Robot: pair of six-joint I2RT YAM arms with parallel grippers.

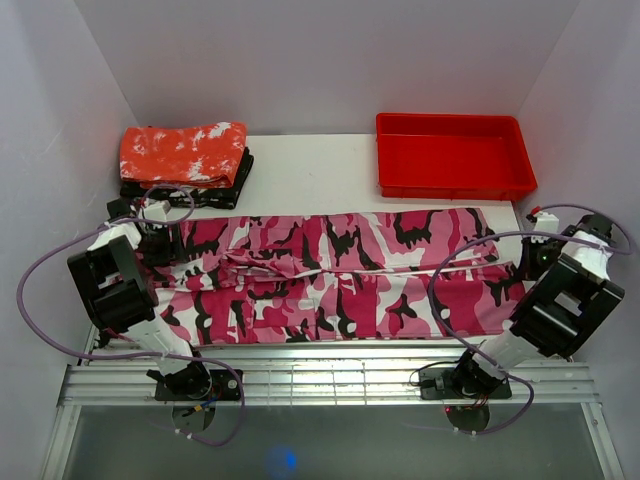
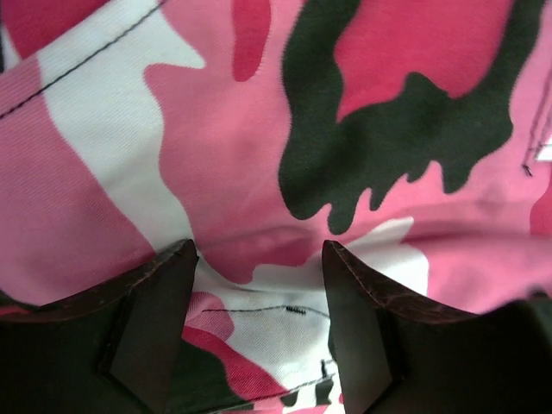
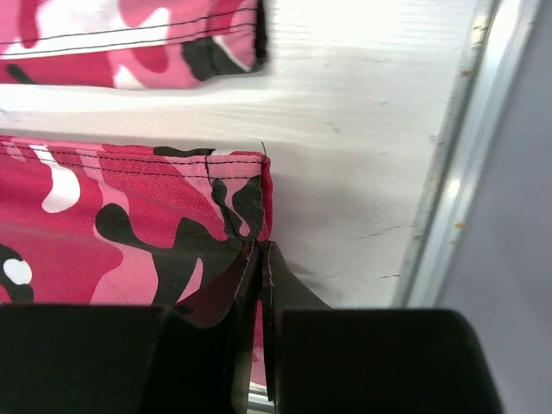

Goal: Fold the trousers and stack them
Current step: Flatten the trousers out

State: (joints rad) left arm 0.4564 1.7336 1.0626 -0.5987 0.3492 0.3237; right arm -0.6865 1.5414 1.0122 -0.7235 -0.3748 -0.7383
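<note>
At the right wrist, right hand (image 3: 261, 252) pinching trousers (image 3: 129, 224) hem, unseen overhead.

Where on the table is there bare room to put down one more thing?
The trousers cover the middle from side to side. Bare table lies at the back, between the folded cloth and the tray, and as a narrow strip along the tray's front. Between the hems only a thin gap is free.

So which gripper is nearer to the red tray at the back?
Right. The right gripper, shut on a cuff of the trousers, sits just in front of the red tray; the left gripper is over the trousers' other end, far to its left.
</note>
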